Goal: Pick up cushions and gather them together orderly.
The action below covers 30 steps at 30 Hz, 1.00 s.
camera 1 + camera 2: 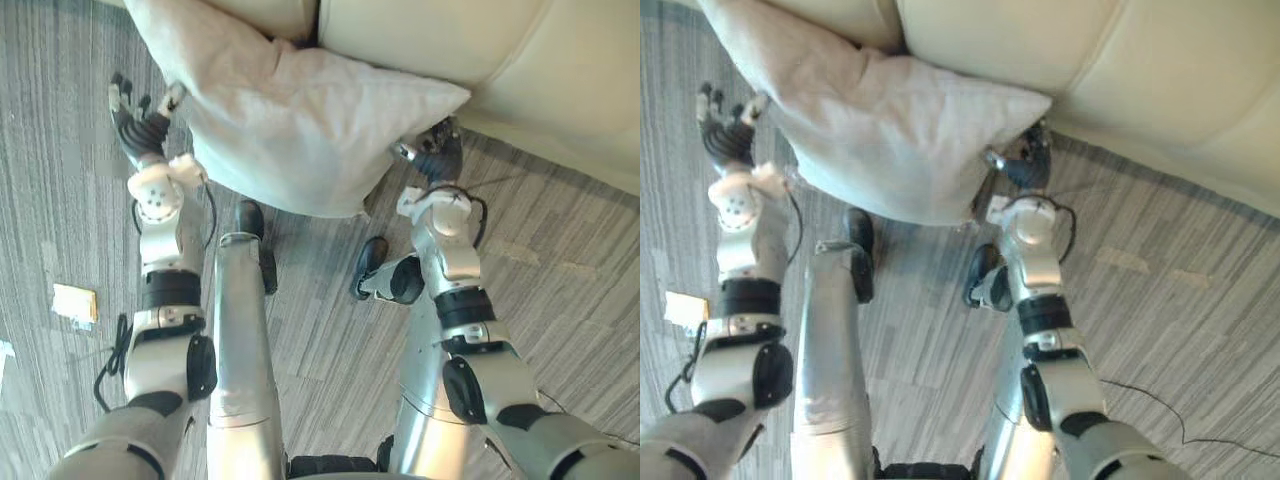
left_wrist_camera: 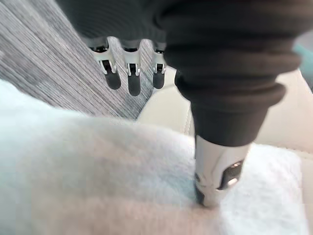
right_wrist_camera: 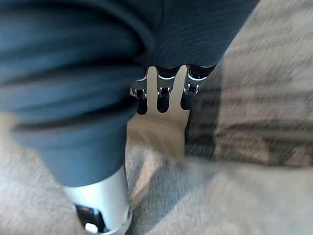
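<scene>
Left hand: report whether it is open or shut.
Open: left hand fingers are straight, only the thumb touching the cushion.

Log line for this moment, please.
off-white fabric cushion | between left hand and right hand, both open | by cream sofa

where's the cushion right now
The cushion is in the upper middle of the left eye view, between the left hand and the right hand, with its far edge up against the cream sofa.
</scene>
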Tool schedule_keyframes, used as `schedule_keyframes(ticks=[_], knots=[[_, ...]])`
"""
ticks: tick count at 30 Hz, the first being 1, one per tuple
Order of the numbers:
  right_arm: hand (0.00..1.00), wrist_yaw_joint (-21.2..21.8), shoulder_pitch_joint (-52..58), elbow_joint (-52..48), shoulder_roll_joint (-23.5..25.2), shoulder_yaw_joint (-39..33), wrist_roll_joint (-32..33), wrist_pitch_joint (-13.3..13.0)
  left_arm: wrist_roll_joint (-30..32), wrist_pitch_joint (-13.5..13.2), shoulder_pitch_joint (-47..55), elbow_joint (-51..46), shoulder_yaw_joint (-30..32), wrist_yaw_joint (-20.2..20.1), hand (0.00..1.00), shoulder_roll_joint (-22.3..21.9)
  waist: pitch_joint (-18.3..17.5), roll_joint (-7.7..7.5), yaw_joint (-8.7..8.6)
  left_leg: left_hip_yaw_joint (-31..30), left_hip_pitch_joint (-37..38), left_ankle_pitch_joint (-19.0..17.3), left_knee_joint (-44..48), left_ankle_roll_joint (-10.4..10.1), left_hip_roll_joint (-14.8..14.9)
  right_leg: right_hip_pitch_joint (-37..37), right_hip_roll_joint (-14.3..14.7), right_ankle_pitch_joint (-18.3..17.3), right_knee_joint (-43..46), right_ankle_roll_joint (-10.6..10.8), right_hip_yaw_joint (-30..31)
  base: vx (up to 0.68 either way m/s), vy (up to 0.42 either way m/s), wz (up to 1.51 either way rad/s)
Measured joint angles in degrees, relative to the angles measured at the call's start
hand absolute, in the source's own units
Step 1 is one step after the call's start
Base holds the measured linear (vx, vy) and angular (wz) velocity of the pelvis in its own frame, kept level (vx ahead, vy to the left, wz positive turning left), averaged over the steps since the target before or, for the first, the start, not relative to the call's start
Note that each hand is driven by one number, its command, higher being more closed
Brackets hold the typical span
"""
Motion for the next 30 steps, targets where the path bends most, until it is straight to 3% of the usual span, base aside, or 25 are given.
schedule_keyframes(ticks=[1,2,3,8,13,20,22,23,28,30], knots=[[0.00,-0.3,-0.3,0.0,0.0,0.2,0.0,-0.1,-0.1,0.0,-0.5,0.0,-0.4,0.0,0.00,-0.1,0.0,0.00,-0.01,0.0,-0.2,0.0,0.0,0.0,0.0,-0.2,0.0,0.0,0.0,0.0,0.0,0.02,0.007,0.05],[0.00,-1.0,-0.5,-0.1,0.0,0.9,0.1,-0.3,-0.5,-0.1,-1.9,0.0,-1.4,1.0,1.00,-0.5,0.2,0.05,-0.01,0.0,-0.5,0.0,0.0,-0.1,-0.1,-0.5,-0.1,0.0,0.1,0.0,0.0,0.00,0.000,0.00],[1.00,-1.1,-0.5,-0.3,0.2,1.0,0.2,-0.3,-0.6,-0.1,-2.8,0.0,-1.8,1.5,1.00,-1.1,0.3,0.05,-0.03,-0.1,-0.5,0.1,-0.1,-0.2,-0.1,-0.5,-0.2,0.0,0.2,0.0,-0.1,0.01,0.002,0.03],[1.00,-1.2,-0.5,-0.9,0.2,1.9,1.3,-0.8,-2.3,-1.8,-3.5,0.0,-3.6,4.6,1.00,-4.6,0.4,0.08,-0.08,-0.4,-0.4,2.1,-1.8,-0.2,-1.1,-0.4,-1.2,0.0,0.0,-0.1,-0.8,0.00,-0.016,0.19],[1.00,-1.4,2.0,-2.0,0.7,3.4,2.0,-0.8,-5.6,-2.7,-0.6,-2.2,-4.4,6.6,1.00,-7.2,0.3,0.04,-0.13,-0.9,2.5,3.5,-3.8,-0.4,-1.2,2.7,-1.4,1.0,-1.8,-1.6,-1.8,-0.01,-0.011,0.05],[1.00,-1.4,15.1,-9.8,2.7,3.4,2.3,-1.2,-6.6,-5.2,12.6,-7.5,-8.9,6.4,1.00,-11.7,-1.7,0.00,-0.30,0.5,20.2,5.7,-15.2,-0.1,0.1,19.7,0.3,4.4,-13.7,-1.5,-2.6,0.01,-0.008,-0.07],[1.00,-1.1,19.1,-12.0,2.8,3.4,2.3,-1.8,-6.6,-5.9,16.6,-9.0,-10.5,5.8,1.00,-12.6,-3.5,0.08,-0.29,0.8,24.5,6.3,-18.7,0.0,0.3,23.8,0.9,5.5,-17.4,-1.7,-2.8,0.04,-0.017,-0.07],[1.00,-0.7,23.1,-12.9,2.8,3.6,2.3,-2.9,-6.6,-6.5,20.6,-10.0,-12.0,5.2,1.00,-13.7,-8.2,-0.05,-0.49,1.1,25.4,7.0,-21.4,0.2,0.5,24.6,1.1,6.3,-20.2,-1.5,-3.2,0.09,-0.001,-0.02],[1.00,-0.2,32.1,-15.9,2.5,3.7,2.2,-4.1,-8.4,-6.7,30.1,-14.7,-16.1,2.9,1.00,-15.8,-9.5,-0.09,-1.36,2.8,41.2,8.0,-30.3,0.2,0.9,40.0,1.1,8.0,-29.3,-0.8,-4.3,0.12,-0.001,-0.01],[1.00,1.0,38.6,-20.0,2.5,3.9,2.1,-4.4,-9.0,-6.9,36.3,-19.1,-18.4,1.5,1.00,-15.9,-12.3,-0.18,-1.65,4.1,47.7,8.5,-35.0,0.7,1.0,46.1,1.2,9.2,-34.3,0.1,-4.6,0.11,0.043,-0.07]])
